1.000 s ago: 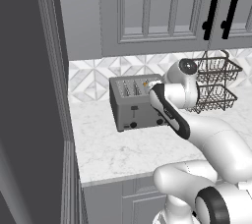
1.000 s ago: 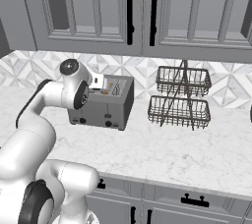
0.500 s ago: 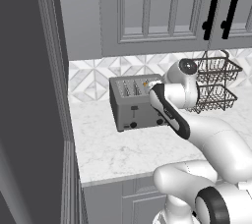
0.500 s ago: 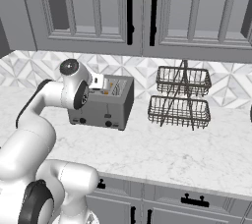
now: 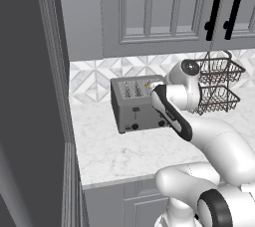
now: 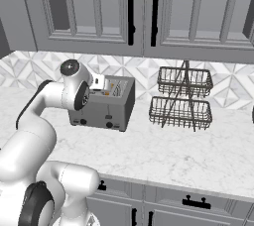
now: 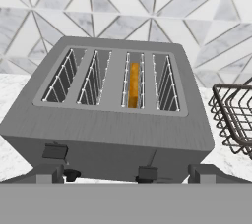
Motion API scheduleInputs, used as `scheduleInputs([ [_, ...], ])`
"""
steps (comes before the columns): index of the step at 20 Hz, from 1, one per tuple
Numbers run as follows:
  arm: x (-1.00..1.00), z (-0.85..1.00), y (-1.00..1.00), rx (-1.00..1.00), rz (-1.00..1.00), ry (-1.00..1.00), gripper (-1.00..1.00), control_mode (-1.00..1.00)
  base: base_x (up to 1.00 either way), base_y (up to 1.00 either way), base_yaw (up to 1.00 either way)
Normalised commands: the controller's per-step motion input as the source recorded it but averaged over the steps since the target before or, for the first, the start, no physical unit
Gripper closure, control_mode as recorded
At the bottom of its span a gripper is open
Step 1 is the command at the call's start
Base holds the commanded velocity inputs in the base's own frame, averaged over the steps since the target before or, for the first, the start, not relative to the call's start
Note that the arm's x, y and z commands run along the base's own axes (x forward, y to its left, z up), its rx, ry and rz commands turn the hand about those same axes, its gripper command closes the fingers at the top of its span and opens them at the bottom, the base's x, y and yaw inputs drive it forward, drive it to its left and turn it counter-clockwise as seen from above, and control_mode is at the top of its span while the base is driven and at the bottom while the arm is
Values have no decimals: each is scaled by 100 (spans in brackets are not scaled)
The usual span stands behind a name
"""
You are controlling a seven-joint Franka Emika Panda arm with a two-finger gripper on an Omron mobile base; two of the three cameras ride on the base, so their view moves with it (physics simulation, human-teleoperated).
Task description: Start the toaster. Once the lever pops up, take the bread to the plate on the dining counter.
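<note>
Fingertips (image 7: 49, 174) stand spread, empty, above the toaster (image 7: 113, 120). Bread (image 7: 133, 84) ahead between them: light, crumbly; pinch its top edge.

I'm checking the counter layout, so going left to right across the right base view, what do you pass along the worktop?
The robot's arm → the toaster → the two-tier wire basket rack.
</note>
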Motion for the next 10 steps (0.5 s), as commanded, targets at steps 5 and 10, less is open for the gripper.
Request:
scheduleInputs([
  [5,0,0,0,0,0,0,-100,-100,0,0,0],
  [10,0,0,0,0,0,0,-100,-100,0,0,0],
])
